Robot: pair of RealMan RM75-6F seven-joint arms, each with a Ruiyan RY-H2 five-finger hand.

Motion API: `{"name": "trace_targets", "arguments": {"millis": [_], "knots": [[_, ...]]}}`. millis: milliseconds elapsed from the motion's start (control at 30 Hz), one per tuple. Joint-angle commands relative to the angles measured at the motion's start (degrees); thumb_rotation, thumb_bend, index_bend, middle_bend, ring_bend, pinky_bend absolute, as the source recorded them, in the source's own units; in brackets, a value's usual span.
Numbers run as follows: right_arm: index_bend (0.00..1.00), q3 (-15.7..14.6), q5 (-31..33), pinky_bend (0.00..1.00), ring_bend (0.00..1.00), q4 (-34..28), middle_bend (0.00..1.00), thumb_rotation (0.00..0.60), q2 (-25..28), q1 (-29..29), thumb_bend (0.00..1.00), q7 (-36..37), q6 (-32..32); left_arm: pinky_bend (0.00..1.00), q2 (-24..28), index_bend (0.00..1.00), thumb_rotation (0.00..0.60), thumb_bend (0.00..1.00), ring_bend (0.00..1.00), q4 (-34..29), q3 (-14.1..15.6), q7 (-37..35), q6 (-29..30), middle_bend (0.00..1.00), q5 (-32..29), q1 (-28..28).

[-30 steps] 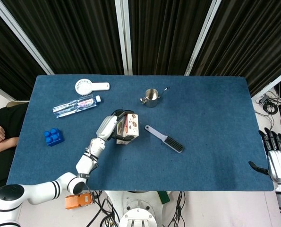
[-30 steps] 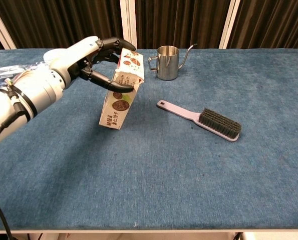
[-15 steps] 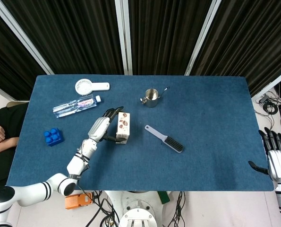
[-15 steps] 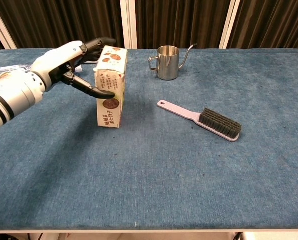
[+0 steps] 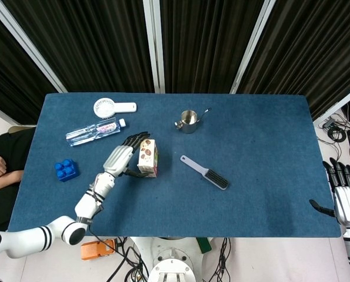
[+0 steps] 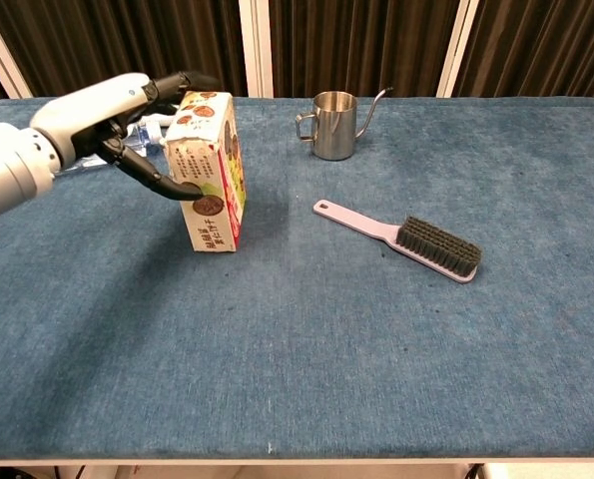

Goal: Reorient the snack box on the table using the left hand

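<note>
The snack box (image 5: pixel 147 157) (image 6: pixel 210 175) stands upright on the blue table (image 5: pixel 257 176), left of centre. Its cookie pictures face up and sideways. My left hand (image 5: pixel 120 158) (image 6: pixel 117 120) is at the box's left side and brackets it. The thumb (image 6: pixel 177 189) lies against the near face, and the other fingers (image 6: pixel 182 80) reach round the far top edge. My right hand (image 5: pixel 345 197) hangs off the table's right edge, holding nothing, with its fingers apart. It does not show in the chest view.
A lilac brush (image 5: pixel 205 172) (image 6: pixel 406 235) lies right of the box. A steel pitcher (image 5: pixel 188 121) (image 6: pixel 334 125) stands behind it. A water bottle (image 5: pixel 95 131), a white hand fan (image 5: pixel 111 108) and a blue brick (image 5: pixel 66 170) lie to the left.
The box has gone from tilted in my left hand to standing upright on the table. Hand and box have shifted a little to the left. The right hand has not moved.
</note>
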Motion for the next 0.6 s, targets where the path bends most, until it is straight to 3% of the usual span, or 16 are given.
{"name": "trace_targets", "arguments": {"millis": [33, 267, 433, 600], "knots": [[0.00, -0.04, -0.01, 0.00, 0.00, 0.11, 0.04, 0.600, -0.05, -0.04, 0.22, 0.21, 0.02, 0.01, 3.62, 0.00, 0.600, 0.00, 0.00, -5.20, -0.84, 7.76, 0.99, 0.00, -1.71, 0.11], [0.00, -0.01, -0.21, 0.00, 0.00, 0.13, 0.04, 0.600, -0.14, -0.09, 0.22, 0.32, 0.32, 0.01, 9.31, 0.00, 0.600, 0.00, 0.00, -18.69, -2.59, 23.97, -0.29, 0.00, -10.67, -1.17], [0.00, -0.07, -0.51, 0.00, 0.00, 0.69, 0.04, 0.600, -0.46, -0.02, 0.22, 0.71, 0.39, 0.01, 9.38, 0.00, 0.600, 0.00, 0.00, -26.39, -4.11, 41.09, 2.41, 0.00, -23.52, -4.85], [0.00, -0.12, -0.31, 0.00, 0.00, 1.01, 0.04, 0.600, -0.46, -0.10, 0.22, 1.10, 0.25, 0.01, 8.38, 0.00, 0.600, 0.00, 0.00, -30.38, -5.99, 52.25, 6.35, 0.00, -35.44, -9.25]]}}
